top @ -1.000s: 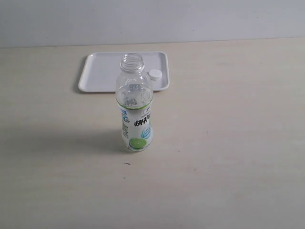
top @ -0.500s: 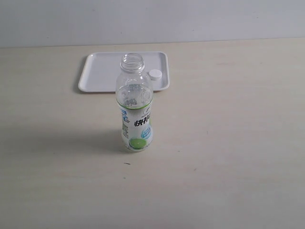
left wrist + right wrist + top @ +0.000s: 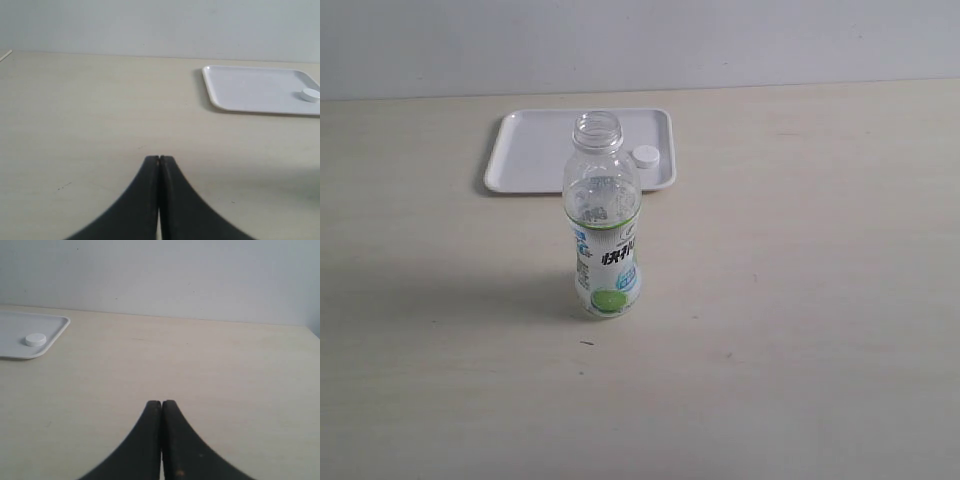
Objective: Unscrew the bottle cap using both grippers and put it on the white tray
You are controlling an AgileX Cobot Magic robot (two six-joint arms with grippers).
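The bottle (image 3: pixel 604 225) stands upright mid-table with its neck open and no cap on it. The bottle cap (image 3: pixel 646 155) lies on the white tray (image 3: pixel 535 150) near its right edge; the same cap (image 3: pixel 311 94) on the tray (image 3: pixel 250 90) shows in the left wrist view, and the cap (image 3: pixel 35 340) on the tray (image 3: pixel 20 351) in the right wrist view. My left gripper (image 3: pixel 159 159) is shut with nothing in it, well back from the tray. Equally empty and shut, my right gripper (image 3: pixel 161 403) hovers over bare table. Neither arm appears in the exterior view.
The pale wooden table (image 3: pixel 800 300) spreads wide around the bottle, and a plain grey wall (image 3: pixel 720 40) closes the back. A soft shadow lies left of the bottle.
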